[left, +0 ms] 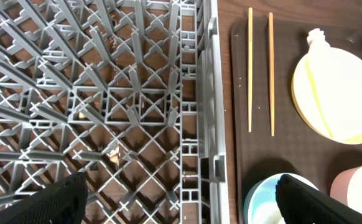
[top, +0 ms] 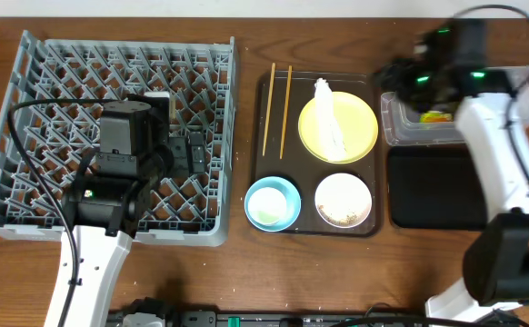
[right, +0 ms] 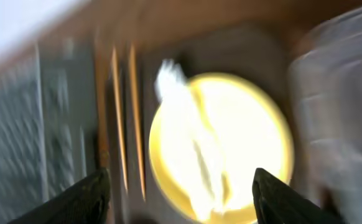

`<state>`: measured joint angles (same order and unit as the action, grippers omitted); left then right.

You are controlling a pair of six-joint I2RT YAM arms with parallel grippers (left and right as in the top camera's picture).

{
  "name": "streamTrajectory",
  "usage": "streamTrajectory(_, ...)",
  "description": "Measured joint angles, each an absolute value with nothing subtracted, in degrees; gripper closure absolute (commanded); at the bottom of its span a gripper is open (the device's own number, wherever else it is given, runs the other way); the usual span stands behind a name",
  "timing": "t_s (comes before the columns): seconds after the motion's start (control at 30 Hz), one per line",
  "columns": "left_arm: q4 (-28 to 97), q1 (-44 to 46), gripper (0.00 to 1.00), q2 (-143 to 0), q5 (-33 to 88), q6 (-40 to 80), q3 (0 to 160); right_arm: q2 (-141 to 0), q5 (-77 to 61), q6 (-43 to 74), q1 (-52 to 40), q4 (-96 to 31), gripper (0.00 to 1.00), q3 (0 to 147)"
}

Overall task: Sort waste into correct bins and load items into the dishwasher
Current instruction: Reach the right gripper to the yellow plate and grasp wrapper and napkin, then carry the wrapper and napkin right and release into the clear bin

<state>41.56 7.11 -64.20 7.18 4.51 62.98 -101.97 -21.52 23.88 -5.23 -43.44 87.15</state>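
Note:
The grey dish rack (top: 28, 109) stands at the left. My left gripper (top: 184, 150) hovers open and empty over its right part; in the left wrist view it (left: 181, 199) spans the rack's right edge (left: 206, 93). On the brown tray lie two chopsticks (top: 276, 109), a yellow plate (top: 360, 127) with a crumpled white napkin (top: 326, 113), a light blue bowl (top: 272, 203) and a white bowl (top: 344, 200) with crumbs. My right gripper (top: 396, 73) is open above the clear tub (top: 396, 127), which holds the green-and-orange wrapper (top: 435, 116). The right wrist view is blurred; it shows the plate (right: 249, 137) and napkin (right: 175, 93).
The black shallow tray (top: 433, 186) sits in front of the clear tub at the right. The dark brown serving tray (top: 260, 136) lies between the rack and the bins. A few small crumbs lie under the rack's lattice (left: 114, 152).

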Motion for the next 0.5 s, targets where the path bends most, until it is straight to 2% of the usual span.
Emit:
streamTrajectory(0.23,41.6,7.1,0.02,-64.2,7.2,4.5,63.0,-106.4,-5.2,18.5,-19.1,-44.2,0.22,85.6)
streamTrajectory(0.33,41.6,7.1,0.02,-64.2,7.2,4.5,63.0,-111.0,1.8,18.7,-21.7,-41.5,0.28,85.3)
streamTrajectory(0.37,41.6,7.1,0.02,-64.2,7.2,4.5,63.0,-112.9,3.6,18.9,-22.1,-40.4,0.32,85.3)
streamTrajectory(0.4,41.6,7.1,0.02,-64.2,7.2,4.5,63.0,-114.2,4.6,19.2,-22.2,-39.8,0.40,85.2)
streamTrajectory(0.5,41.6,7.1,0.02,-64.2,7.2,4.5,63.0,-118.1,7.3,21.5,-22.3,-39.4,0.46,85.0)
